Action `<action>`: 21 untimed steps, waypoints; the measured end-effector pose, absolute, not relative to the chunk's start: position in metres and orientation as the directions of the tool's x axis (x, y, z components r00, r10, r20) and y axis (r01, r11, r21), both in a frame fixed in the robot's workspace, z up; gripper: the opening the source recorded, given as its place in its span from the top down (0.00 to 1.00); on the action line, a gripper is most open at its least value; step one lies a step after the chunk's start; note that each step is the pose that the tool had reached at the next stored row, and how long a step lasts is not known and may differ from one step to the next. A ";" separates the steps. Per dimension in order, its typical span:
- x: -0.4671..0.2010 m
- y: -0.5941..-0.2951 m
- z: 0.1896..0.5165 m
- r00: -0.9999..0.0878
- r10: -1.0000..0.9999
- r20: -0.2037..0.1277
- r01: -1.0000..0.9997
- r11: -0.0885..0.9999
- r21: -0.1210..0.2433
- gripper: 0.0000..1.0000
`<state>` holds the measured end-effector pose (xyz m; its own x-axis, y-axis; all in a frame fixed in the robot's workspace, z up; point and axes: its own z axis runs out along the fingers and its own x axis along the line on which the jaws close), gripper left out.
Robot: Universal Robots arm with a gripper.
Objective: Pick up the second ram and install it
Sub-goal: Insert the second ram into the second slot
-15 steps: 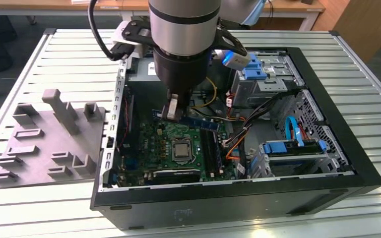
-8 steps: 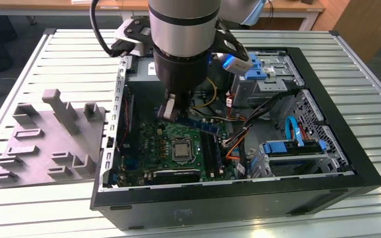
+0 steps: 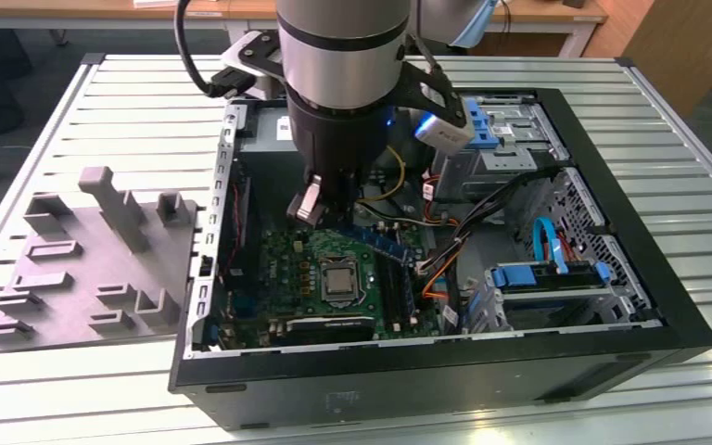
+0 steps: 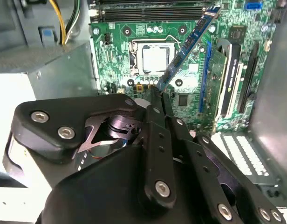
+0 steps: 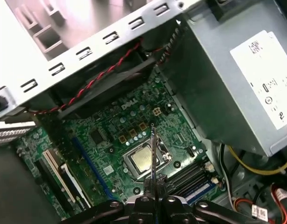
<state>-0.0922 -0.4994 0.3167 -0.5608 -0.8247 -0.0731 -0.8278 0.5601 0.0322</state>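
End effector (image 4: 158,95) of mine pinches the second ram (image 4: 187,46) by one end over the motherboard (image 4: 116,63), presumably for slotting.

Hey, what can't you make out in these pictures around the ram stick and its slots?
Second wrist view: the gripper covers the held end of the second ram.
First wrist view: the second ram shows edge-on, faces hidden.
Second wrist view: the black slots are cut by the picture's edge; filled or not, cannot tell.

The gripper (image 3: 329,216) hangs over the green motherboard (image 3: 292,278) inside the open case (image 3: 455,371), gripping the second ram (image 3: 384,243), which slants toward four o'clock. A grey fixture block (image 3: 84,269) lies at the case's nine o'clock.
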 end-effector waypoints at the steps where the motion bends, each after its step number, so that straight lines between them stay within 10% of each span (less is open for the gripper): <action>1: -0.092 -0.499 0.316 -0.576 -0.814 -0.073 -0.818 0.575 0.032 0.87; 21: -0.092 -0.499 0.312 -0.828 -0.557 -0.073 -0.560 0.828 0.032 0.87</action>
